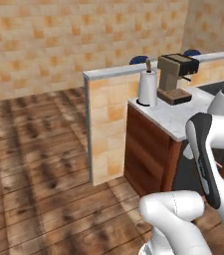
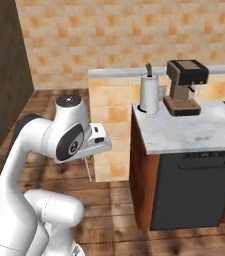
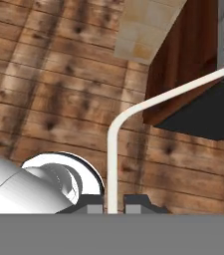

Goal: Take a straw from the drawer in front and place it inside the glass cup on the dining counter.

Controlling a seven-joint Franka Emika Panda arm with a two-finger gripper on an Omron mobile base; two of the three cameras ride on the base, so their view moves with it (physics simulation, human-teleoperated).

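My gripper (image 3: 112,204) is shut on the straw (image 3: 112,164), a thin white tube that rises from between the fingertips and bends off to the right. In the right base view the gripper (image 2: 86,157) hangs over the wooden floor, left of the counter, with the straw (image 2: 88,171) poking down below it. The glass cup is out of view. A white marble counter (image 2: 194,131) with a raised grey ledge (image 2: 119,71) behind it stands to the right. I cannot tell whether this is the dining counter.
A tall white paper towel roll and a brown coffee machine (image 1: 175,77) stand on the marble top. A tiled half wall (image 1: 106,129) runs behind the counter and past its left end. Below the top are wooden cabinets (image 2: 140,170) and a dark appliance front (image 2: 194,187). Wooden floor (image 1: 39,164) spreads to the left.
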